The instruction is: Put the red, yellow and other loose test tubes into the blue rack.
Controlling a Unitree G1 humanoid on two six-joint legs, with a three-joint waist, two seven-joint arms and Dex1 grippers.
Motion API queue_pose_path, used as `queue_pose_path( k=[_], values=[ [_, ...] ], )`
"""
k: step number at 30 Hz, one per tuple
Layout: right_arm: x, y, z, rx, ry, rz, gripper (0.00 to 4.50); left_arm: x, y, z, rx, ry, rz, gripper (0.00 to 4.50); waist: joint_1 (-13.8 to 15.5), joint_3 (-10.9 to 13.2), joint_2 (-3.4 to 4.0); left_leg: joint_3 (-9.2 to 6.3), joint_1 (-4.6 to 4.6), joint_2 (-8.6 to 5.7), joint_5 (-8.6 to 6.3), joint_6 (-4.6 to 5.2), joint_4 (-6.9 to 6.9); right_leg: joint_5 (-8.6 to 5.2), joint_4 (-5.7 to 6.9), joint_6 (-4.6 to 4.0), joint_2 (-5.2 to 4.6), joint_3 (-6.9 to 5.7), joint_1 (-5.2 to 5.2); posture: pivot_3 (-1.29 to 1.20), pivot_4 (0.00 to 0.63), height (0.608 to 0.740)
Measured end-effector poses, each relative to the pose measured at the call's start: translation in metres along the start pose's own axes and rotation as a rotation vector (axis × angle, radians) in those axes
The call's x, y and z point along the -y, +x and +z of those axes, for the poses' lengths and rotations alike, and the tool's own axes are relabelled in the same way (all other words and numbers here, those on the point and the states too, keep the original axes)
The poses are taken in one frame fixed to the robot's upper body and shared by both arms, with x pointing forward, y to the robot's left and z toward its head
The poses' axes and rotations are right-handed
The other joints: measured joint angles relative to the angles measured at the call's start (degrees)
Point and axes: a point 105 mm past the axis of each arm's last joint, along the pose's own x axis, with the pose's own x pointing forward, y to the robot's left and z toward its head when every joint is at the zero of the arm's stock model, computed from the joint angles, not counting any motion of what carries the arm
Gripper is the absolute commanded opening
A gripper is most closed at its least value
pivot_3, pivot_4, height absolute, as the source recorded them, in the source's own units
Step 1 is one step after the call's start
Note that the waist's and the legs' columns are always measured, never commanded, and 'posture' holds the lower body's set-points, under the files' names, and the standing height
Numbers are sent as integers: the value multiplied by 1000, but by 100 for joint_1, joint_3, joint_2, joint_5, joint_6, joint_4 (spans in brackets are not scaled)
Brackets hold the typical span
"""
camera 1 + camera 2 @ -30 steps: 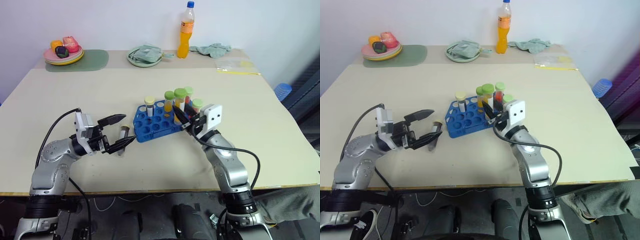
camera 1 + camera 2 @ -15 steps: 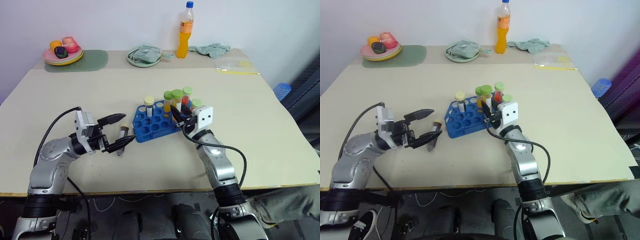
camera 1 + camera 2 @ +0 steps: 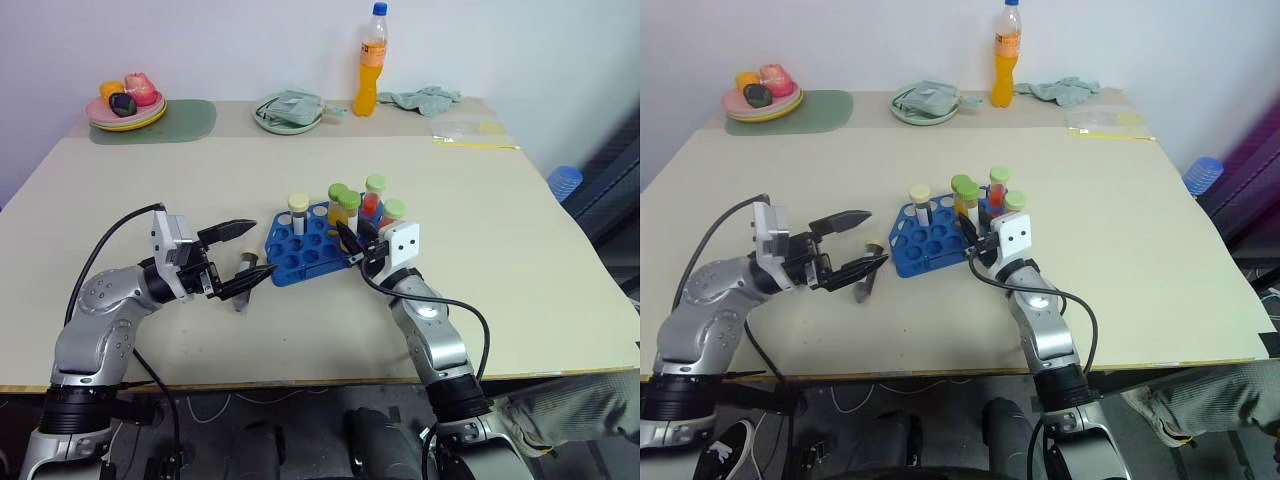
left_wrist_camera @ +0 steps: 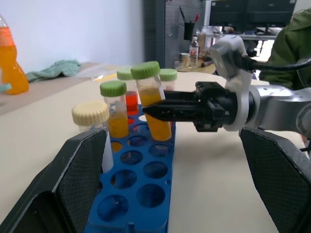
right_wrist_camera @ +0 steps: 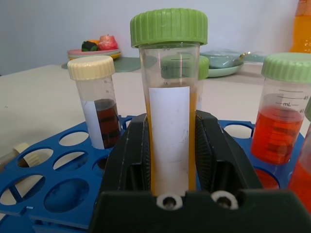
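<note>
Sitting betw. right gripper fingers – yellow tube, clamped.

We see the blue rack lying mid-tabletop, with five capped tubes upright in it: a cream-capped dark one, two green-capped yellow ones, including the yellow tube gripped low, and two green-capped red ones. A loose tube lies just left of the rack.
</note>
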Motion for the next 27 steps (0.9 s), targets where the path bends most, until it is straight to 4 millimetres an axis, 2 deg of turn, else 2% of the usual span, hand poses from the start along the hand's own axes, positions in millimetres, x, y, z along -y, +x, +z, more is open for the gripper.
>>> queue_pose_path(
  k=[1, 5, 6, 10, 14, 19, 22, 27],
  values=[
    [1, 0, 0, 7, 18, -11, 2198, 0, 1, 1, 0, 0, -1, 4500, 0, 0, 0, 0, 0, 0, 0, 0, 0, 0, 0, 1, 0, 0, 0, 0, 150, 740],
    [5, -1, 2, 33, 30, -29, 4319, -1, 1, 1, -1, -2, 6, 4500, -1, 0, 1, 0, 0, 0, 0, 0, 0, 0, 0, 1, 0, 0, 0, 0, 150, 740],
    [6, -1, 3, 37, 29, -30, 4470, -1, 1, 1, -1, -1, 7, 4500, -1, 0, 1, 0, 0, 0, 0, 0, 0, 0, 0, 1, 0, 0, 0, 0, 150, 740],
    [11, -4, 7, 40, -12, -15, 4470, -2, 2, 1, 5, -2, 13, 4500, 13, 2, 3, 1, -2, -2, 0, 0, 0, 0, -1, 0, -2, 0, 0, 0, 150, 740],
    [24, -14, 28, 63, -95, -1, 4470, 1, 4, -1, 21, -14, 8, 4500, 16, 1, 2, 1, -3, -3, 0, 0, 1, 0, -2, 0, -4, 0, 0, 0, 150, 740],
    [41, -38, 50, 42, -140, -20, 4470, 2, 4, -7, 27, -15, 1, 4500, 20, 1, 1, -1, -2, -4, 0, 0, 1, -2, -2, -3, -2, 0, 0, 0, 150, 740],
    [35, -49, 62, 38, -148, 41, 4470, -2, 2, -14, 15, -2, 24, 4500, 2, 0, 1, 0, 2, -1, 0, 0, 0, -7, -2, -13, 3, 1, 1, 0, 150, 740],
    [23, -58, 67, -20, -133, 202, 4470, -4, -4, -17, -6, 17, 50, 4500, 8, 0, 1, 1, 3, -1, 0, 0, 0, -8, -3, -13, 3, 3, 3, 0, 150, 740]
  ],
)
